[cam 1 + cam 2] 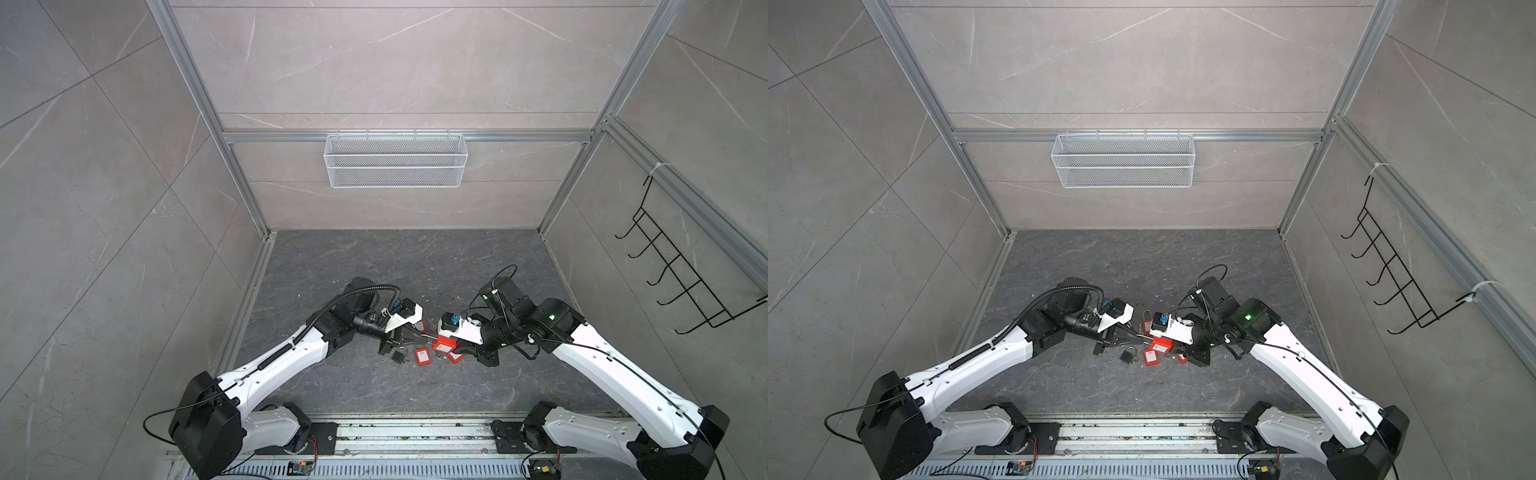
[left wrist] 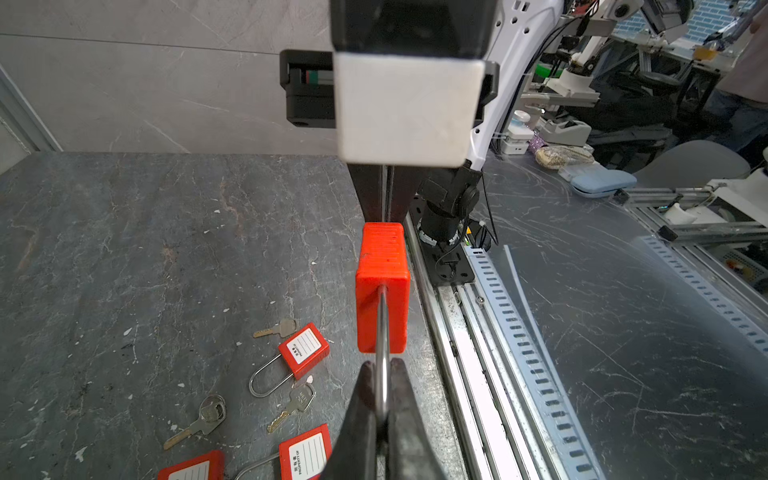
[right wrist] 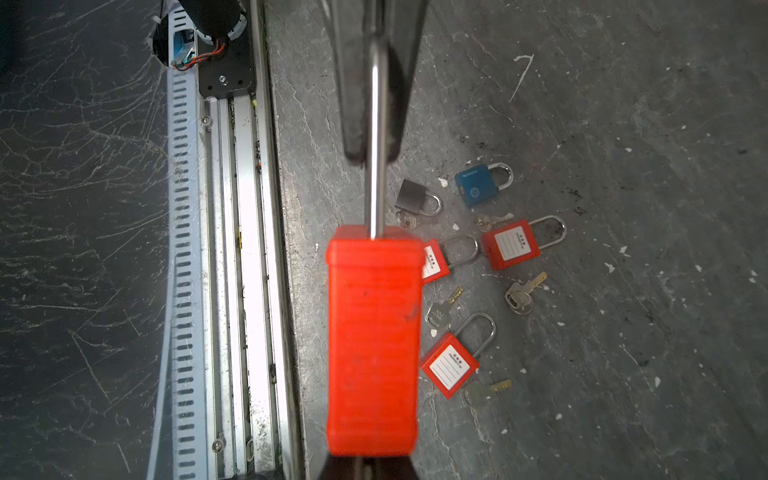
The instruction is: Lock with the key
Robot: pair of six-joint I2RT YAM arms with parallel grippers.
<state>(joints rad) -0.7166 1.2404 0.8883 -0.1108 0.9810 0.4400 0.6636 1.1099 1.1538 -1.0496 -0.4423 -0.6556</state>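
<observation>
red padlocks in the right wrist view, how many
4. Held red padlock in front; three on the table: one partly behind it, one nearest the blue padlock, one apart beside a key. More may be hidden behind it.

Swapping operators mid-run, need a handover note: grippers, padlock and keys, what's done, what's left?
Left gripper: shut on the shackle of the red padlock, which is held in the air.
Right gripper: shut, tips against the bottom end of the padlock's body; whether they hold a key is hidden.
Table: other padlocks and loose keys lie close together.
Done: padlock picked up and braced between both arms.
Left: probably confirm a key is seated, turn it, check the shackle; locked or not cannot be told.
</observation>
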